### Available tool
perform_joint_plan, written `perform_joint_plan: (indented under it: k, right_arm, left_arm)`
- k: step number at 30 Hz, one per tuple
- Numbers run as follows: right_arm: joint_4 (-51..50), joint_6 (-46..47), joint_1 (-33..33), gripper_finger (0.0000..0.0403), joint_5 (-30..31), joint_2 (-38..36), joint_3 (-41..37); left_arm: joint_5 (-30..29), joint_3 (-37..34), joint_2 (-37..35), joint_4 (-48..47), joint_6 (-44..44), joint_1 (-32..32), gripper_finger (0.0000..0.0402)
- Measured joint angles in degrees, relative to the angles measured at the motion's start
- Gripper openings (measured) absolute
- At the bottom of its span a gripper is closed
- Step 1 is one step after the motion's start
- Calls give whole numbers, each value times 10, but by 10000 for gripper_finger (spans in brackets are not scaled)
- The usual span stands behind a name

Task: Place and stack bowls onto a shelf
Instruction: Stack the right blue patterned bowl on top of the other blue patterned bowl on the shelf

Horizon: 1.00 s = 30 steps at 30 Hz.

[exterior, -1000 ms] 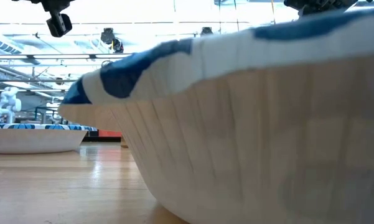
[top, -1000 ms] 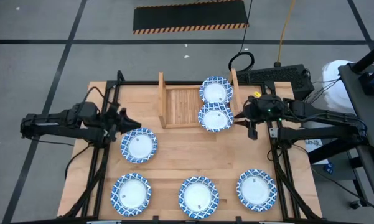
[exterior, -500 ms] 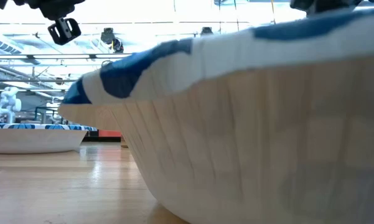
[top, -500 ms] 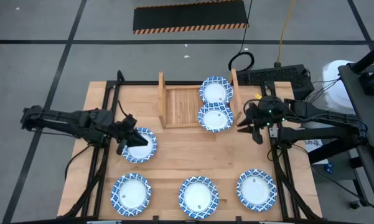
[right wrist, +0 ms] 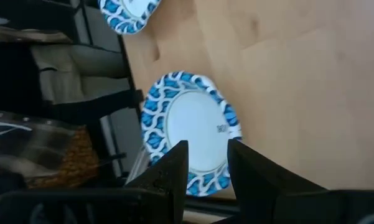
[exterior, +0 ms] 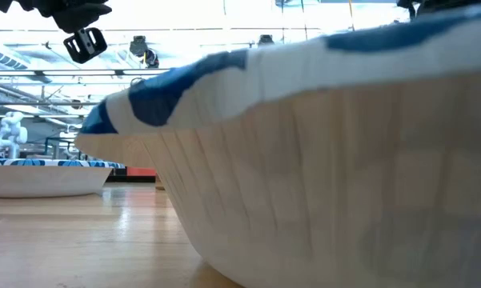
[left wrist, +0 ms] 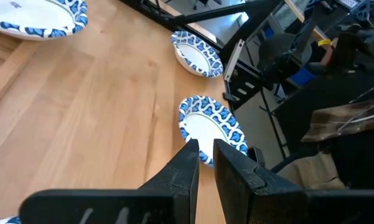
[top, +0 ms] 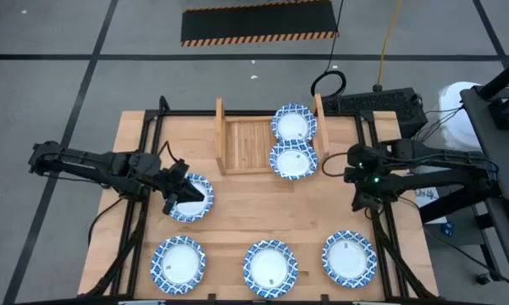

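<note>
Reaching across the table, left gripper [top: 179,196] over a bowl [top: 190,200], fingers slightly apart; right gripper [top: 362,202] hovering, part-open

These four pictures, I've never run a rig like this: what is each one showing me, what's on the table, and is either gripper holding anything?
Two dark robot arms work at a wooden table. The high view looks straight down; the low view sits at table height, nearly blocked by one bowl; each wrist view looks past that arm's own fingers. Six blue-rimmed bowls: two on the shelf, four on the table. The left gripper is over the rim of the upper-left table bowl. The right gripper hangs beside the shelf, above the right-hand bowl. Neither holds anything.
</note>
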Motion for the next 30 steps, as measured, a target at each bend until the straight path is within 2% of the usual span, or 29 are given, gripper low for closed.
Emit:
perform_joint_plan:
  k: [7,16,23,30]
  right_arm:
    - [3,15,35,106,22,42,-3]
    - [15,-29,91,106,34,101,-53]
    - [111,-27,130,106,34,131,-98]
    - [204,18,152,106,34,146,-131]
  left_arm:
    - [-8,0,0,1,10,0,53]
    - [-8,0,0,1,19,0,53]
    - [-8,0,0,1,28,0,53]
    - [-7,0,0,1,25,0,53]
